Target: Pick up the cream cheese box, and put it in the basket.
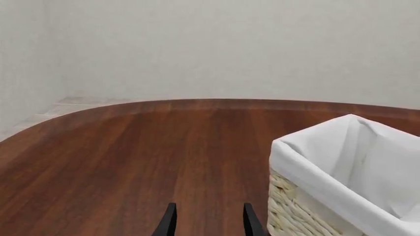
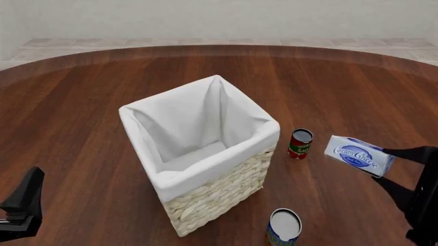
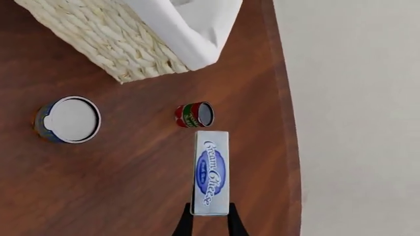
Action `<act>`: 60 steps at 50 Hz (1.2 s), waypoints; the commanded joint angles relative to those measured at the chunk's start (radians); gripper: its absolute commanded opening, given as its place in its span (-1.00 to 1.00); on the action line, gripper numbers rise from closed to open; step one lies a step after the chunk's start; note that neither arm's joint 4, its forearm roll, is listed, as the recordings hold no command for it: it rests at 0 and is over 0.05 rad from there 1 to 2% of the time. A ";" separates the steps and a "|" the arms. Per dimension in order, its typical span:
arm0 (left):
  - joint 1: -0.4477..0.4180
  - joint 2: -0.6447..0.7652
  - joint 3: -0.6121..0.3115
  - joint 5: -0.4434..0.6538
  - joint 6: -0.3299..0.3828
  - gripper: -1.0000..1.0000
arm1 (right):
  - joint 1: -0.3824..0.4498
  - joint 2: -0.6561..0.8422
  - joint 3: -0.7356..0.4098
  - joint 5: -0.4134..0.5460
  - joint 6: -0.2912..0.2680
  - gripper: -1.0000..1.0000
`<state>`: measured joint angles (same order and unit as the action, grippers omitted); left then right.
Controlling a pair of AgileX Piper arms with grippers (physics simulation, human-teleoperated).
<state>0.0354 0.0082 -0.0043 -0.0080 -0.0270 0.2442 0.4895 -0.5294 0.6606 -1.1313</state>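
The cream cheese box, white with a blue oval logo, is held tilted above the table, right of the basket. My right gripper is shut on one end of it. The right wrist view shows the cream cheese box reaching out from my right gripper, with the basket beyond. The tall wicker basket with its white liner stands mid-table, empty inside. My left gripper is open with nothing between its fingers, next to the basket; in the front view the left gripper sits at the near left edge.
A small red can stands just right of the basket, close to the left of the held box. A larger blue-orange can stands near the front edge by the basket's near corner. Both cans appear in the right wrist view: red can, larger can.
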 commanded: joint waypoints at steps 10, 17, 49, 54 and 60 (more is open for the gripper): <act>-0.003 -0.001 0.000 0.001 -0.001 1.00 | 0.025 -0.013 -0.064 -0.019 0.035 -1.00; -0.003 -0.002 0.000 0.002 -0.002 1.00 | 0.037 -0.001 -0.084 -0.048 0.034 -1.00; -0.006 -0.002 -0.001 0.003 -0.007 1.00 | 0.120 0.083 -0.142 -0.178 0.051 -1.00; -0.007 -0.002 -0.001 0.002 -0.007 1.00 | 0.140 0.099 -0.141 -0.199 0.050 -1.00; -0.007 -0.003 -0.001 0.002 -0.008 1.00 | 0.154 0.116 -0.157 -0.212 0.056 -1.00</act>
<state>0.0286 0.0063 -0.0050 -0.0057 -0.0335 0.3715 0.5816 -0.6651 0.4849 -1.0938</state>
